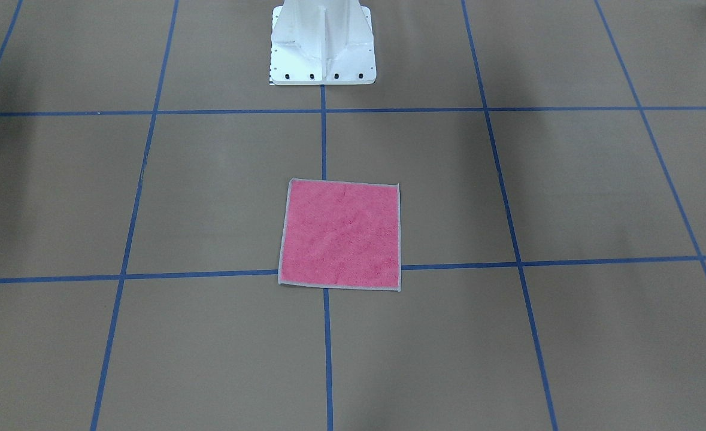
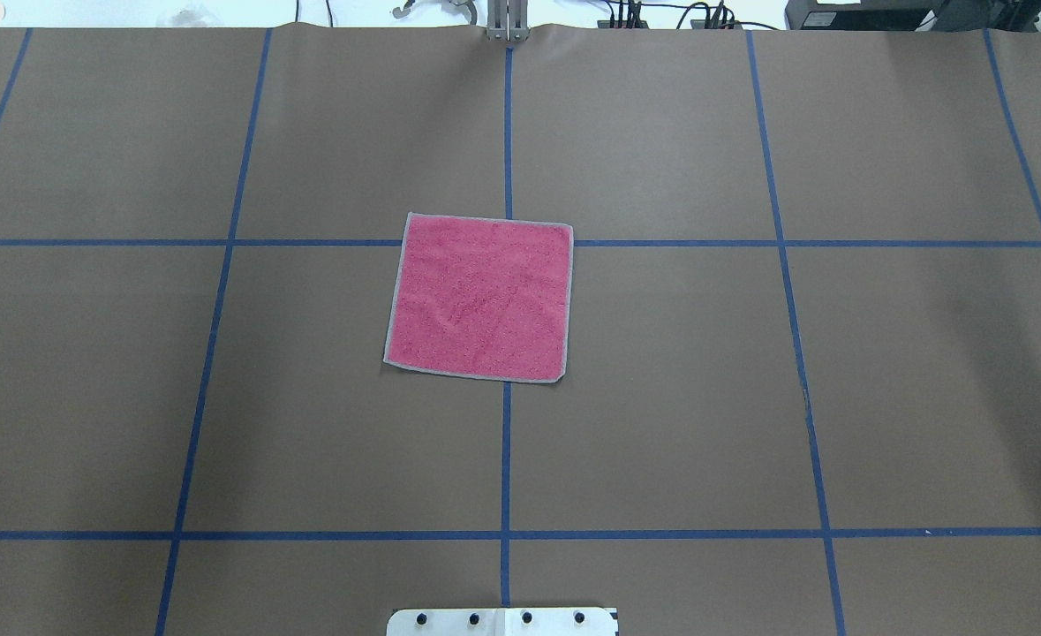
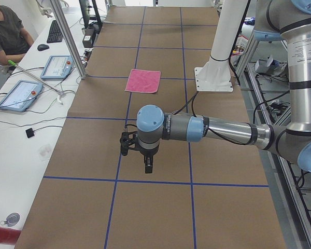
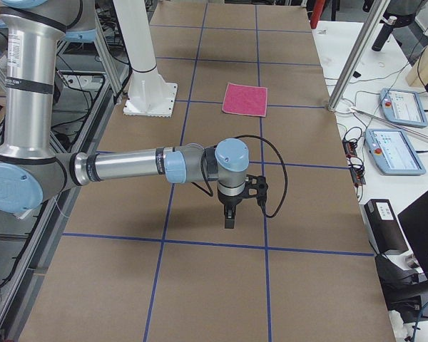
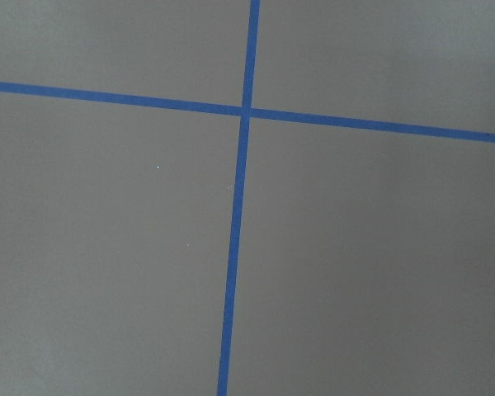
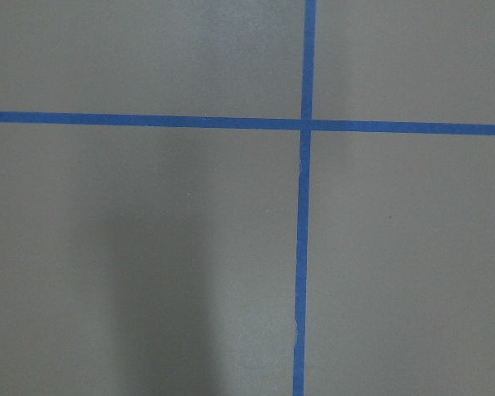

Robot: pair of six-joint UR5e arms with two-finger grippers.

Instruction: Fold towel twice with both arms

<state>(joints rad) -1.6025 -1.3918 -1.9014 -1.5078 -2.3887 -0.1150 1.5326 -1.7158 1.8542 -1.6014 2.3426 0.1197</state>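
Note:
The towel (image 1: 341, 234) lies flat and unfolded near the table's middle, pink face up with a light grey hem, seen from above as a square (image 2: 479, 298). It is small in the side views (image 3: 143, 81) (image 4: 245, 99). My left gripper (image 3: 147, 167) hangs over bare table well short of the towel, pointing down; I cannot tell if it is open or shut. My right gripper (image 4: 228, 216) hangs likewise at the other end, and its state cannot be told either. Both wrist views show only brown table and blue tape lines.
The white pedestal base (image 1: 323, 51) stands behind the towel. Blue tape lines (image 2: 506, 442) grid the brown table. A side bench holds tablets (image 3: 18, 95) and a keyboard, with a seated person (image 3: 5, 28) there. More gear lies along the same bench.

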